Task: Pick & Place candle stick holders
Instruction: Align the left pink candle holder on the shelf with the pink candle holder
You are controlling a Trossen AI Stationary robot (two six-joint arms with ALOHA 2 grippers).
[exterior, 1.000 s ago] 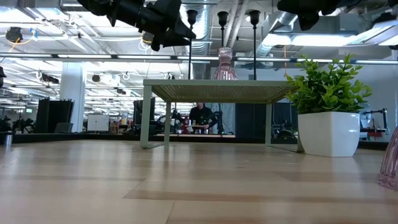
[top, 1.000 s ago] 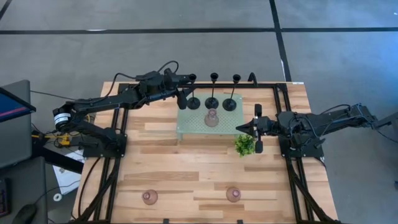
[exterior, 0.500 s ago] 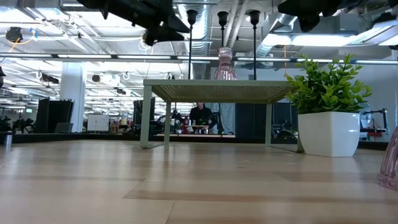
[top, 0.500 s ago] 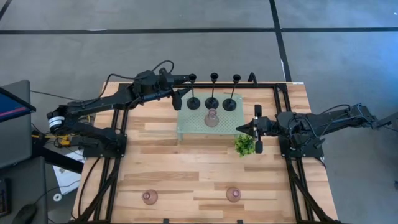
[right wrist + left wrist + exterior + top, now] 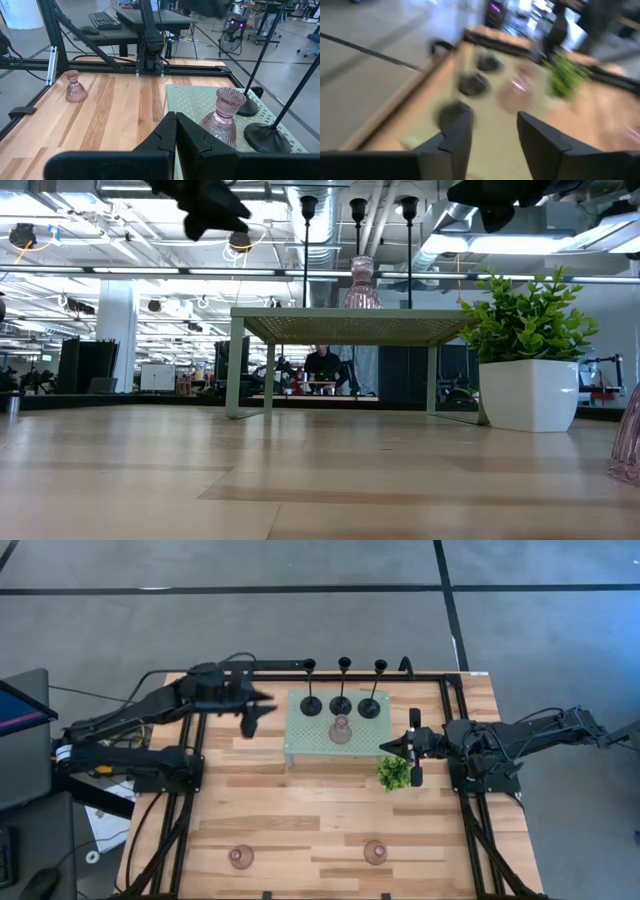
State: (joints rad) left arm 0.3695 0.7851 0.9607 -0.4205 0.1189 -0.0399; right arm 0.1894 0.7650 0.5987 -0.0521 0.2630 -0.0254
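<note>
Left gripper [image 5: 252, 716] empty, fingers parted; right gripper [image 5: 400, 746] pinched closed; loose pink holders [image 5: 240, 857] look glassy, fragile, slippery — grip at the waist.

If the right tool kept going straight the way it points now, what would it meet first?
Most likely the pink holder standing on the green tray: the right tool, shut and empty, points across the tray's near edge toward it. Height is unclear, so it might catch the tray's rim first.

Three black holders [image 5: 341, 703] and one pink holder [image 5: 341, 730] stand on the green tray [image 5: 300, 745] at the far middle of the surface [image 5: 290, 820]. Two more pink holders [image 5: 240, 857] stand near. The left tool [image 5: 252, 716] hangs left of the tray; the right tool [image 5: 412, 746] sits by the plant [image 5: 393, 773].
</note>
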